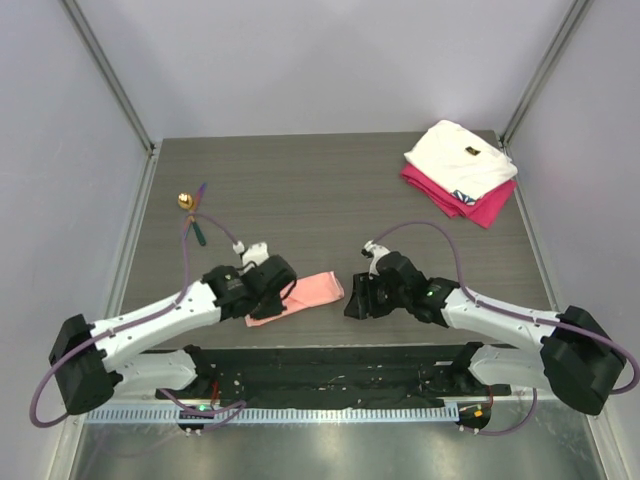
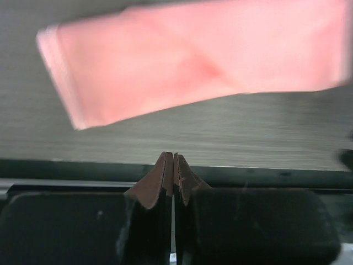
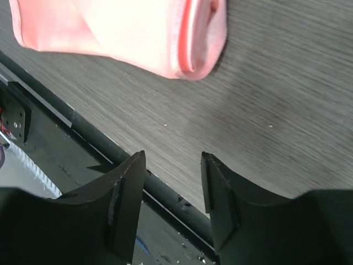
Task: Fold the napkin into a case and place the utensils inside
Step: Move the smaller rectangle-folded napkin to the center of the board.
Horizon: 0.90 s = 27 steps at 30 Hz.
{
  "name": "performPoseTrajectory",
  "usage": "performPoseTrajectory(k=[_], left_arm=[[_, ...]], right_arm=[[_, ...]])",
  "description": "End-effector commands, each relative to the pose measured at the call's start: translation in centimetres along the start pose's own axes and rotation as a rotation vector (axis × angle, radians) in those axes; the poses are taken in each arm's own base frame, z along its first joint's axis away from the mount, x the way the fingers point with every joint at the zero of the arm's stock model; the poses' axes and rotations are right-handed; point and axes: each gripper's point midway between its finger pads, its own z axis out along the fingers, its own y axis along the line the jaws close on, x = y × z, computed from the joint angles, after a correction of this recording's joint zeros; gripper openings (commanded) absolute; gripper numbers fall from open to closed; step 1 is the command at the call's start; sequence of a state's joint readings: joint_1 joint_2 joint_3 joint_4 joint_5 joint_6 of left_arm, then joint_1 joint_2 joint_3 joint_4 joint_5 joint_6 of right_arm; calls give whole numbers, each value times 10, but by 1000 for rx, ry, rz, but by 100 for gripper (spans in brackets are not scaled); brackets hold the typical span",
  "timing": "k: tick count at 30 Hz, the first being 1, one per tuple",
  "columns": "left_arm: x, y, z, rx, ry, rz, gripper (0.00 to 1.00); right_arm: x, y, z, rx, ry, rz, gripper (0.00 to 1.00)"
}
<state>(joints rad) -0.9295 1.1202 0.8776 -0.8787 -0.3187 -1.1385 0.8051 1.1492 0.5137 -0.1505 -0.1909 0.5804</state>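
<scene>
Left wrist view, entry 1: left end effector point(image 2: 174, 161), jaws pressed together on nothing, hanging at the near side of the napkin point(image 2: 193, 61), apparently clear of it.

Entry 2: right end effector point(image 3: 172, 160), jaws parted and empty, just off the napkin's right end, not touching.

Entry 3: napkin, salmon-pink, lying flat on the table point(image 1: 330, 200) as a folded oblong of several layers. Its right end shows a rounded fold with stacked edges.
- Handling, by judgement: very light, limp and slightly slick. The layers are likely to slide on each other and the fold to fall open if dragged.
- Hold: pinch all stacked edges together at a corner or end while the opposite end is pinned.

Entry 4: utensils point(image 1: 195, 213), well beyond the napkin, to its far left. They show a gold bowl and thin coloured handles, perhaps three pieces, but they are too small to count. Hard, slim and low-lying, so take them at mid-handle.

Entry 5: white cloth point(image 1: 460, 155) stacked on magenta cloth point(image 1: 480, 207), far right of the napkin.
</scene>
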Motion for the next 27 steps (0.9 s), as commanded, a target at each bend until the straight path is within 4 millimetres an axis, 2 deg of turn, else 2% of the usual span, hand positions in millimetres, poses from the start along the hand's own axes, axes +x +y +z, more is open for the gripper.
performPoseTrajectory(k=[1,3,6,7,10,13,15,19,20,22,23,24,26,27], left_arm=[[35,37,23,-129,35,-72,3],[43,47,30,-161,49,-64,0],[52,57,39,-207,67,-64,0],[56,60,43,-230,79,-55,0],[58,69,50,-287,72,-47,0],[57,65,60,-273,57,-42,0],[57,70,64,-310,50,-33,0],[42,73,67,-366,0,2,0],[36,78,70,-397,-9,4,0],[21,83,73,-433,-15,0,0],[19,87,77,-460,-4,5,0],[13,85,82,-453,-11,-6,0],[0,89,92,-477,3,-8,0],[-8,86,96,-474,-1,-14,0]], right_arm=[[-10,17,2,1,-28,-58,48],[-7,28,7,-35,-21,-71,45],[-4,32,19,-27,-1,-76,46],[2,27,28,-4,27,-73,46],[-4,25,42,31,45,-81,48],[-9,21,51,60,41,-105,52],[-13,17,56,81,26,-118,54],[-15,19,75,82,48,-119,53],[-14,17,82,89,56,-117,53],[-24,16,89,99,35,-111,53],[-20,9,96,116,56,-105,53],[-31,9,99,113,44,-99,53],[-33,-1,109,130,61,-82,52],[-47,-2,112,122,46,-71,52]])
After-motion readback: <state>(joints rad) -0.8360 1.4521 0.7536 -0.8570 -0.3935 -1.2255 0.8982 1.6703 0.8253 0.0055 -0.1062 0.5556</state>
